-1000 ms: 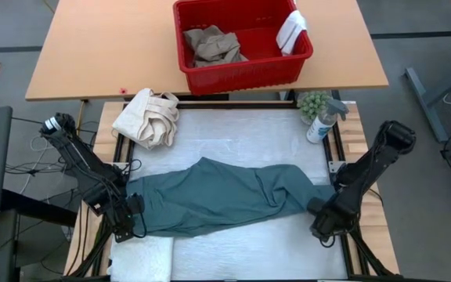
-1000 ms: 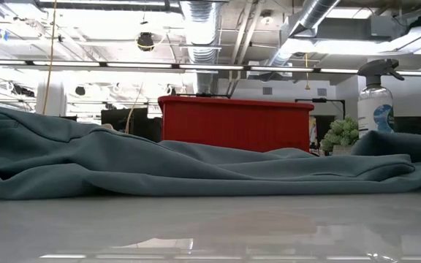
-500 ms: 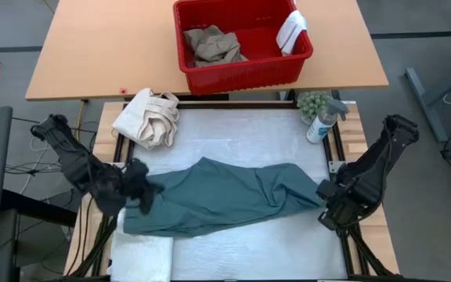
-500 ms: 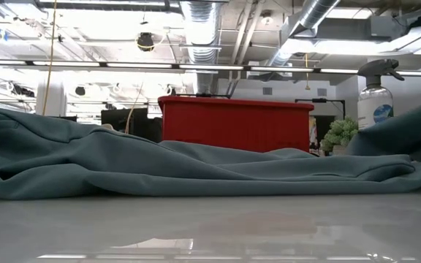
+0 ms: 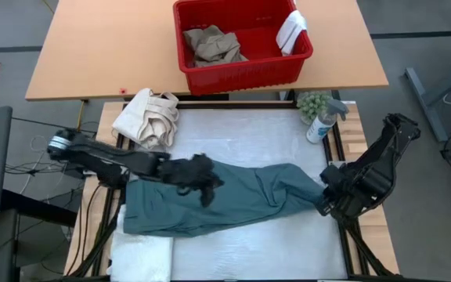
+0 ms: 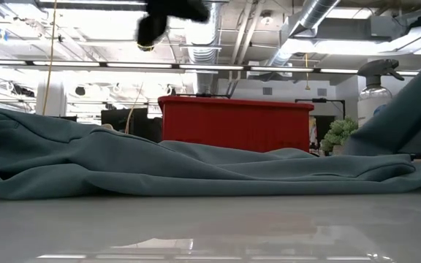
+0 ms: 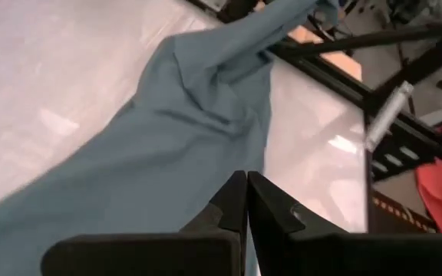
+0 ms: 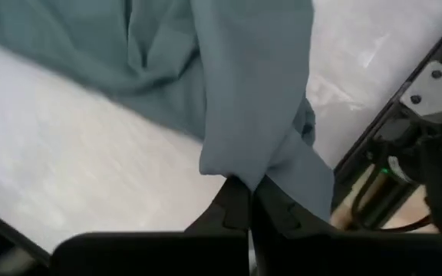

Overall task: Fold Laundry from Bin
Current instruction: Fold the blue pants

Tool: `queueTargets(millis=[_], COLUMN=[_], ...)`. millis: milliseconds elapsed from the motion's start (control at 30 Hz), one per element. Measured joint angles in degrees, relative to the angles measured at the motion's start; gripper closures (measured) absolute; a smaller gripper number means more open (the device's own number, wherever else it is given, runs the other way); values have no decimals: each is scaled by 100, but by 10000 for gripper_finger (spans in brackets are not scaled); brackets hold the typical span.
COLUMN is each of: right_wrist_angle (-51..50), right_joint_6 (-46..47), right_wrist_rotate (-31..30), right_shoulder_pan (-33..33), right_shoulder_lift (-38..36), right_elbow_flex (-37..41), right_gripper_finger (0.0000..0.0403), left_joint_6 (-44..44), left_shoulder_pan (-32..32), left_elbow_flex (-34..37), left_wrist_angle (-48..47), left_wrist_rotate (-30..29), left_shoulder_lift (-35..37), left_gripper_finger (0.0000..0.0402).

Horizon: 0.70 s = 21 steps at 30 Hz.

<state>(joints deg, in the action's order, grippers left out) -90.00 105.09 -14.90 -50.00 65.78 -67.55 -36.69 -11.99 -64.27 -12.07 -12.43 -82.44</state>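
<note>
From above, you see the teal-green garment (image 5: pixel 233 200) stretched across the white counter (image 5: pixel 241 137), with your left claw (image 5: pixel 202 182) over its middle, fingers pressed together, and your right claw (image 5: pixel 325 201) at the garment's right end, closed on a pinch of that cloth. The red bin (image 5: pixel 241 43) sits on the wooden counter (image 5: pixel 92 47) beyond, holding the tan khaki trousers (image 5: pixel 212 45) and a small white cloth (image 5: pixel 292 30) draped on its right wall; a white textured towel (image 5: pixel 143 254) lies at the near left corner, and a cream bundled cloth (image 5: pixel 147 117) and spray bottle (image 5: pixel 323 121) stand near the far edge. At counter height, the garment (image 6: pixel 159 168) lies rumpled in front of the bin (image 6: pixel 236 124), its right end rising off the surface. Your left wrist shows its fingers (image 7: pixel 232 207) shut with nothing between them, above the garment (image 7: pixel 167 138). Your right wrist shows the fingers (image 8: pixel 236 203) clamped on a hanging fold of the garment (image 8: pixel 244 100).
</note>
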Motion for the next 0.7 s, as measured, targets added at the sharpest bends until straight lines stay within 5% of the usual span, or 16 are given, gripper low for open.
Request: queueTargets(millis=[333, 500, 700], right_wrist_angle=[0, 0, 42], right_joint_6=[289, 167, -7], right_wrist_rotate=[-907, -1413, -1825], right_shoulder_pan=[33, 188, 410], right_shoulder_lift=[-22, -22, -11], right_elbow_flex=[-139, -140, -140], right_gripper_finger=[382, 382, 382], left_joint_6=[-213, -320, -127], left_shoulder_pan=[357, 201, -117], left_elbow_flex=[4, -136, -779], left_wrist_angle=[2499, 2810, 2628], left_wrist_rotate=[1330, 1237, 472], left_shoulder_lift=[-1882, -2401, -3111], left_gripper_finger=[401, 401, 401])
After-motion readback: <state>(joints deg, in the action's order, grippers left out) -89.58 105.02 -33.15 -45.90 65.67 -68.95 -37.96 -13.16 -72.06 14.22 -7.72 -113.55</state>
